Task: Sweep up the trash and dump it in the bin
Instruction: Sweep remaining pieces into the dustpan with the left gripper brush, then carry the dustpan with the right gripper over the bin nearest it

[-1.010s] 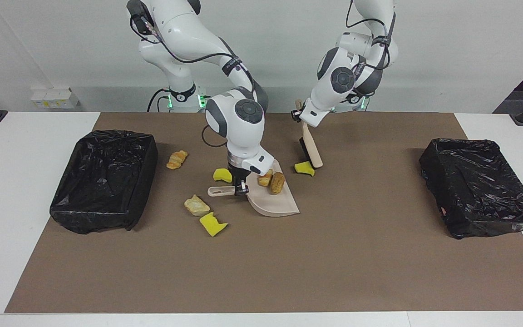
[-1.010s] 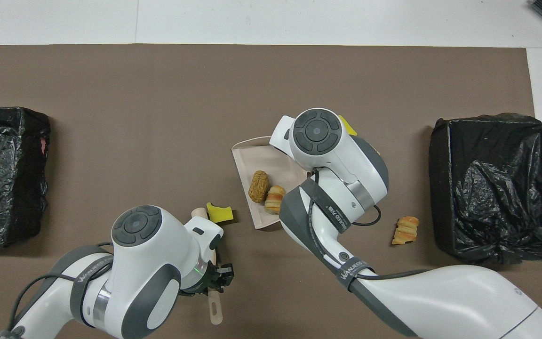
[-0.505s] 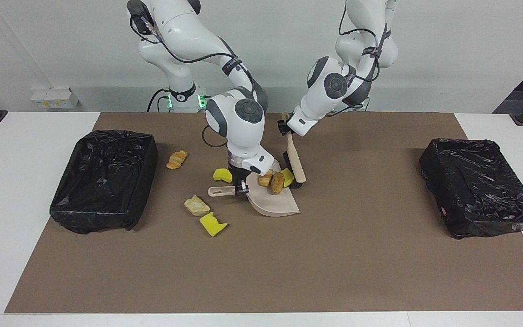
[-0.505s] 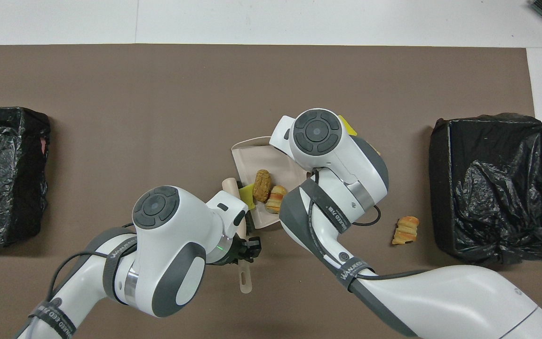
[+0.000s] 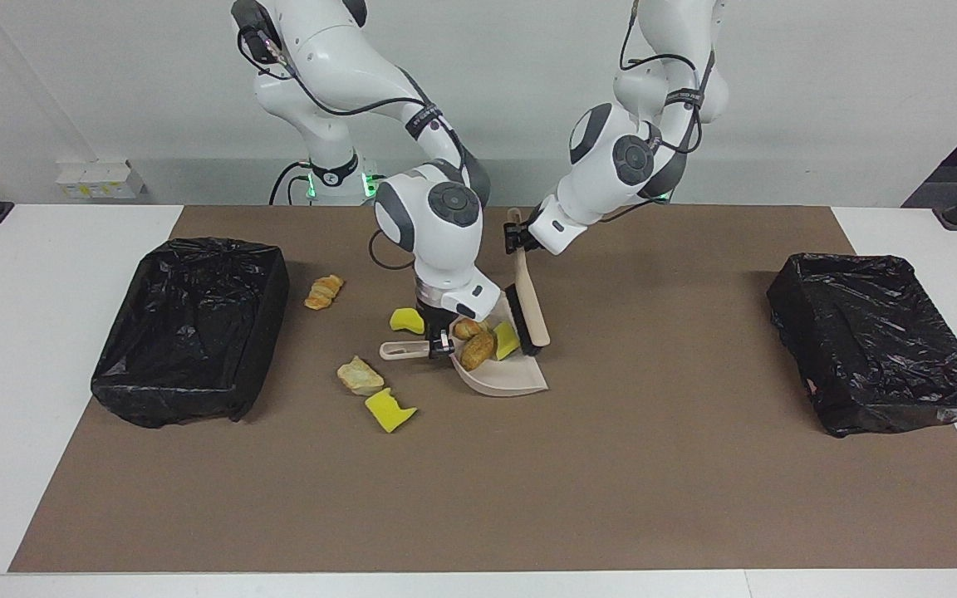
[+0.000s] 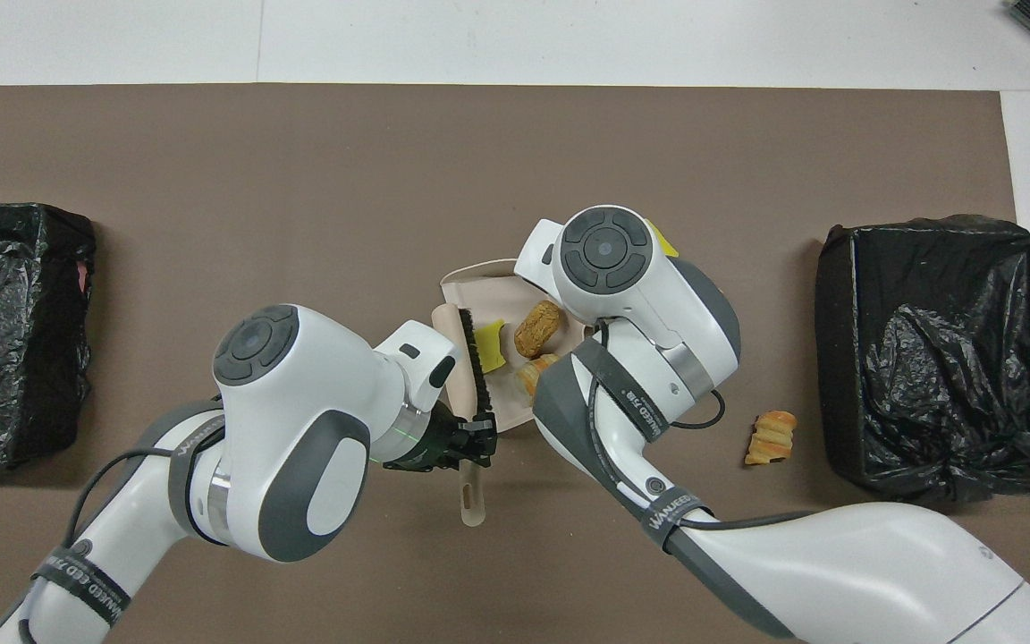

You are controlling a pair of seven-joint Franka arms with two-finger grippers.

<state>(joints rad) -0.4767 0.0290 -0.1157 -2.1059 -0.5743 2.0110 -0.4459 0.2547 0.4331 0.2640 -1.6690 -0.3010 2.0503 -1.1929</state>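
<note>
Facing view: trash (image 5: 483, 342) in dustpan (image 5: 512, 378) beside right gripper (image 5: 444, 342).

I am counting two black-lined bins (image 5: 192, 328) (image 5: 877, 340), one dustpan (image 5: 505, 378) and one brush (image 5: 528, 303). I am seeing three yellow chunks (image 5: 406, 321) (image 5: 389, 410) (image 5: 506, 340) and four tan pastry pieces (image 5: 325, 291) (image 5: 359, 375) (image 5: 478, 349) (image 5: 468, 329): seven scraps in all.

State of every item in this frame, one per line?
Left gripper: shut on brush.
Right gripper: shut on dustpan handle.
Dustpan: on the mat, holding three scraps.
Four scraps: loose on the mat.
Two bins: open, black-lined.
</note>
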